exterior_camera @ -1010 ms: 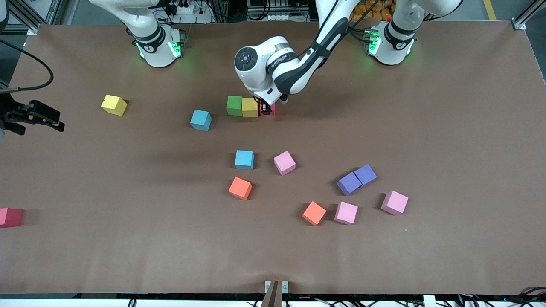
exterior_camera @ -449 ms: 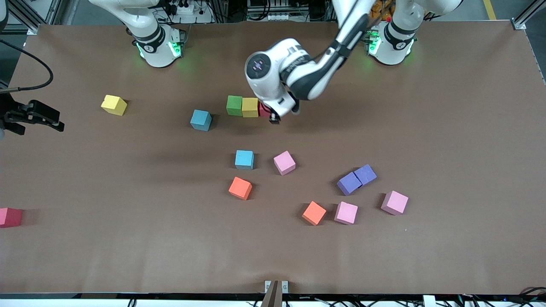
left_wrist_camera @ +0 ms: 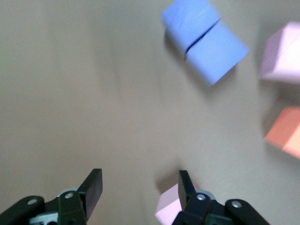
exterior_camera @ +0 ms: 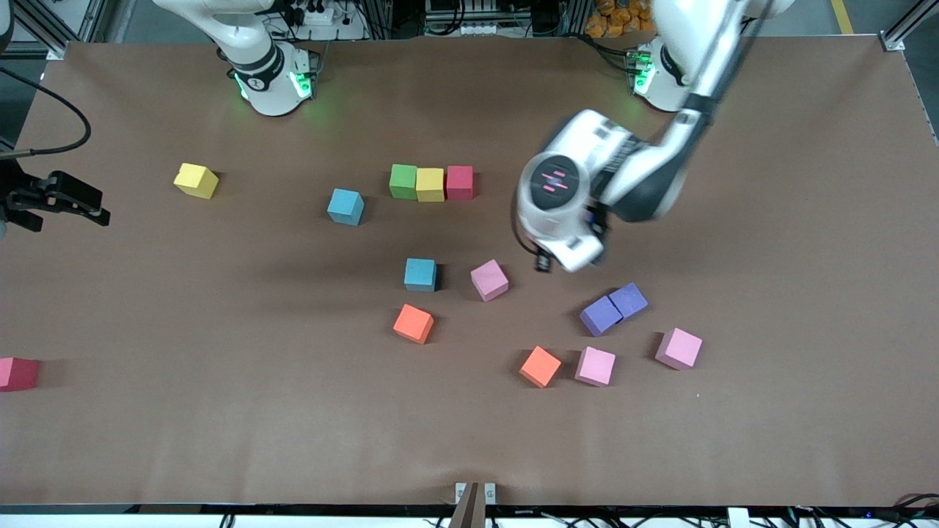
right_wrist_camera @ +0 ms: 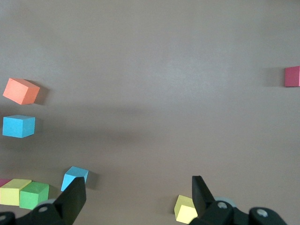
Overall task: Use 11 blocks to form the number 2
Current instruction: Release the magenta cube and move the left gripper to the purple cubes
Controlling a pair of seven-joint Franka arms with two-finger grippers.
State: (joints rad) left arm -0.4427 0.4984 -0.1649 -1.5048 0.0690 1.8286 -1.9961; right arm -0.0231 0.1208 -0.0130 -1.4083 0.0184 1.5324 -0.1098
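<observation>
Blocks (exterior_camera: 430, 183) lie in a row; left gripper (left_wrist_camera: 140, 192) open, empty.

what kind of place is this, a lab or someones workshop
Most likely a robotics lab. Two arms are bolted at one edge of a brown-covered table, metal framing and cable bundles run along that edge, and the only things laid out are coloured foam blocks.

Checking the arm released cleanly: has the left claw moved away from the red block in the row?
Yes. The left claw, open and empty, has left the red block and now hangs above the table near the purple blocks.
</observation>
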